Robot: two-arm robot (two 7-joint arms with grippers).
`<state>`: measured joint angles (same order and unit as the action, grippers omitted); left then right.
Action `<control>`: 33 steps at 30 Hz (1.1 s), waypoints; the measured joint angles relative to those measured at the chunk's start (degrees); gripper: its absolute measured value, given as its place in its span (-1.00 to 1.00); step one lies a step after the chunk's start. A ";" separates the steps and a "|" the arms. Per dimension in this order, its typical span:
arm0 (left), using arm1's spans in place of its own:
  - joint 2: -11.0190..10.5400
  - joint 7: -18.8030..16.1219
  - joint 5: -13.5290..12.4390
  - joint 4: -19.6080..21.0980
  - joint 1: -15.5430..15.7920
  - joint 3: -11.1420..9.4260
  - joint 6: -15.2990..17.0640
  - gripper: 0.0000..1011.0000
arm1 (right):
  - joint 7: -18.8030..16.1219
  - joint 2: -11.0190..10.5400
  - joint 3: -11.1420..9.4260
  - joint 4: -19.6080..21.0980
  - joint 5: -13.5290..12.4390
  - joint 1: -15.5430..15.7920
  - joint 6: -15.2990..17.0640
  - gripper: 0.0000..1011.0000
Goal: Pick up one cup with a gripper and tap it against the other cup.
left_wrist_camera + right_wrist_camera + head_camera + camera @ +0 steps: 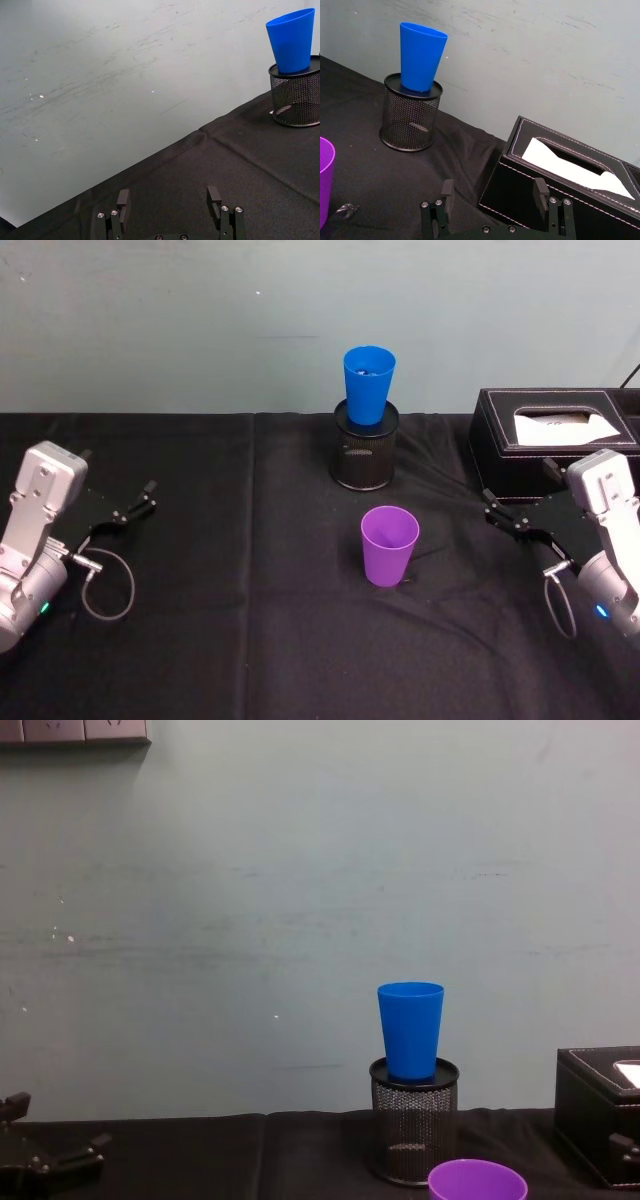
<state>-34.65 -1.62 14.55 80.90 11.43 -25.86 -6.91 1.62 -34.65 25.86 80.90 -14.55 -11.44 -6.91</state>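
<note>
On the black surface (200,660) we find the upright purple plastic tumbler (389,546) left of our released right hand (493,508), nearer it than our released left hand (135,504).

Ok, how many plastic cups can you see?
2. The bright blue tapered plastic cup sits upright on the black wire-mesh pen holder at the back; the purple tapered plastic cup stands on the black tablecloth in front of that holder. Nothing suggests a hidden one.

Black-clothed table (250,640): purple cup (389,545) at centre, mesh pen holder (365,458) at 12 o'clock, tissue box (495,455) at 2 o'clock.
</note>
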 joint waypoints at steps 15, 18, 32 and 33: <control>0.00 0.00 0.00 0.00 0.00 0.00 0.00 0.98 | -0.04 0.04 -0.07 -0.07 0.17 0.00 -0.18 0.98; 0.00 0.00 0.00 0.00 0.00 0.00 0.00 0.98 | -0.40 0.03 -0.77 0.16 0.48 0.17 -1.16 0.98; 0.00 0.00 0.00 0.00 0.00 0.00 0.00 0.98 | -11.26 -3.98 -4.65 6.72 -7.30 7.57 -2.69 0.98; 0.00 0.00 0.00 0.00 0.00 0.00 0.00 0.98 | -12.91 -4.48 -4.69 7.33 -8.04 8.54 -3.08 0.98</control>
<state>-34.65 -1.62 14.55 80.90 11.43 -25.86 -6.90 -11.30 -39.13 21.17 88.22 -22.59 -2.89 -9.99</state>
